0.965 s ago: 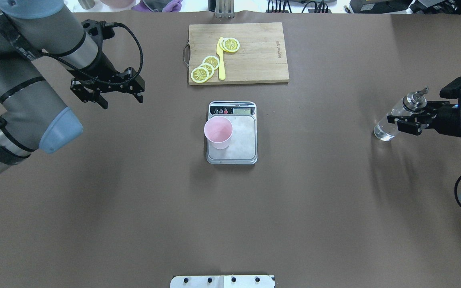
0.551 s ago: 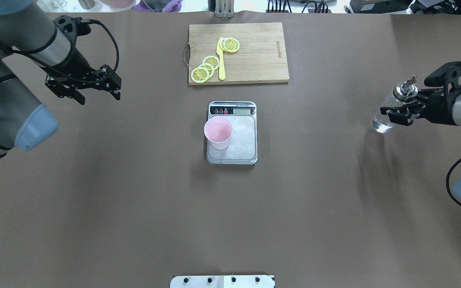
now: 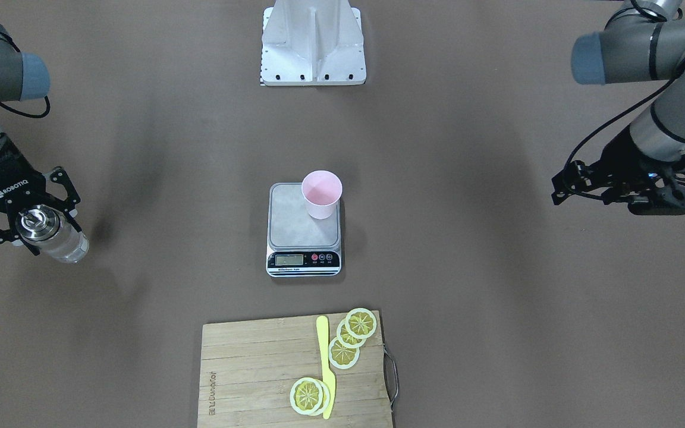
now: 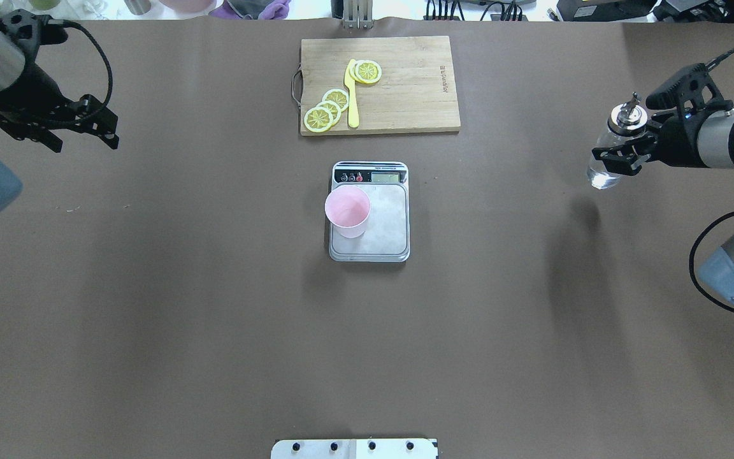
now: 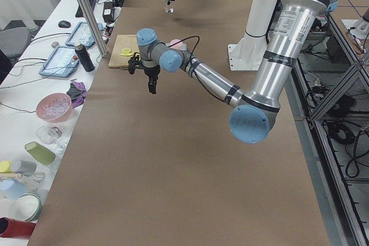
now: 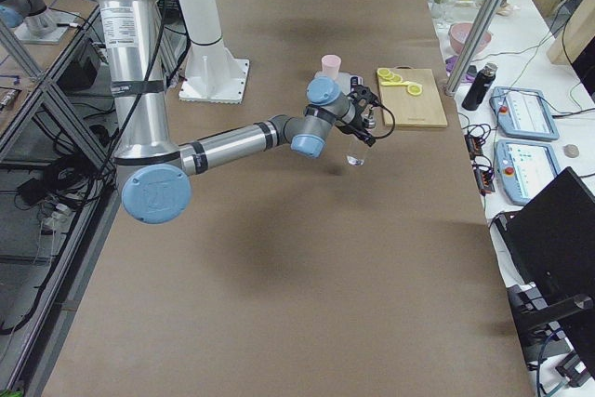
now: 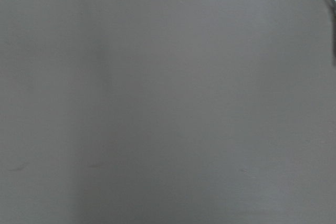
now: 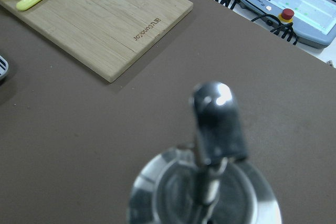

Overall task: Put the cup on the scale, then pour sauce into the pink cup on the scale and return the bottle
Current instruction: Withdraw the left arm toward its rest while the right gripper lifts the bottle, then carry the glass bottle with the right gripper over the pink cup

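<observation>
The right gripper (image 4: 622, 155) is clenched on the glass bottle (image 4: 601, 172) just below its metal pourer cap (image 4: 626, 117) and holds it clear of the table near the robot's right edge, while the left gripper (image 4: 85, 137) hangs spread and empty at the far left. The brown table (image 4: 214, 319) bears a wooden cutting board (image 4: 405, 83) with a yellow knife (image 4: 352, 95) and lemon slices (image 4: 319, 118). It also bears the scale (image 4: 386, 223), well apart from the bottle, with the pink cup (image 4: 348, 210) standing at its platform's left edge, and tablet consoles (image 5: 57, 60) lie beyond the far edge. The bottle's long axis is about vertical, pourer cap uppermost.
</observation>
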Controlling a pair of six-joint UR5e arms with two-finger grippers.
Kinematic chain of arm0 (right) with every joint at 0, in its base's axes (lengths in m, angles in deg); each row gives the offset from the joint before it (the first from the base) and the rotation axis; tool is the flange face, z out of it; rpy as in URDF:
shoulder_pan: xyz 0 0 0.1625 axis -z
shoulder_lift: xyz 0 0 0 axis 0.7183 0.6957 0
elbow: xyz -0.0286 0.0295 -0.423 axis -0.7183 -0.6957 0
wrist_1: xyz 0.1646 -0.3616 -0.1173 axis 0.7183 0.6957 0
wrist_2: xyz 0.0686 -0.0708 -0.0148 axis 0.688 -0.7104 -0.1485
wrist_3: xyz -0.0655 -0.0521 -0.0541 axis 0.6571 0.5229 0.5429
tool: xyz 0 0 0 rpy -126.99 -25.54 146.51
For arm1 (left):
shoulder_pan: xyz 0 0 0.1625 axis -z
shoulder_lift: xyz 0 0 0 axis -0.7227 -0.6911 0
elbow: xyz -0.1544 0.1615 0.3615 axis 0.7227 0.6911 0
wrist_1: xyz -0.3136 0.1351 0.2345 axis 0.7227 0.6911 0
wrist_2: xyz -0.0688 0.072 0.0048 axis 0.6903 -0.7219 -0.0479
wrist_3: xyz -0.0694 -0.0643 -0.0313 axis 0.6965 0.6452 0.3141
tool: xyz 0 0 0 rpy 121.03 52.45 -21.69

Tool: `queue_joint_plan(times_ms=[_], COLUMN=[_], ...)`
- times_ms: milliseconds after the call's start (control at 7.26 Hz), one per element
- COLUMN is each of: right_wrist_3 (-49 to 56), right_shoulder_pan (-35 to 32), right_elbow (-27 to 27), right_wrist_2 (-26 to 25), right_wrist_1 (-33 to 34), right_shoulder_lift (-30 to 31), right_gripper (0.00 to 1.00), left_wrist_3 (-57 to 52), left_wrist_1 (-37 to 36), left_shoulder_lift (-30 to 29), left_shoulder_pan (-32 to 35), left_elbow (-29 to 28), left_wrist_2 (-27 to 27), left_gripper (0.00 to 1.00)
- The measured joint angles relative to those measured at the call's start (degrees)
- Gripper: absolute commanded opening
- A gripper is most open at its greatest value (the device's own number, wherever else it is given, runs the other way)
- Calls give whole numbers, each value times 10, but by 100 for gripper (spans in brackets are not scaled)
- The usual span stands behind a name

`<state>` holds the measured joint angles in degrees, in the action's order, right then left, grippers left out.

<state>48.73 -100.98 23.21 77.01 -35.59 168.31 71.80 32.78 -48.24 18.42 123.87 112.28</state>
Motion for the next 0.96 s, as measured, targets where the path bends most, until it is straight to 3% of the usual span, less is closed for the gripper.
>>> queue_joint_plan(times_ms=[551, 965], right_wrist_3=[35, 41], right_shoulder_pan=[2, 28], right_elbow=[58, 71], right_wrist_2=[8, 2], right_wrist_1=[196, 290], right_shoulder_lift=[-73, -122], right_gripper=[34, 32], left_wrist_3=[-180, -251], left_wrist_1=[-57, -56], left_shoulder_lift=[27, 65], left_shoulder_pan=[103, 161], left_elbow=[-36, -58], left_wrist_2=[0, 1], left_gripper=[99, 98])
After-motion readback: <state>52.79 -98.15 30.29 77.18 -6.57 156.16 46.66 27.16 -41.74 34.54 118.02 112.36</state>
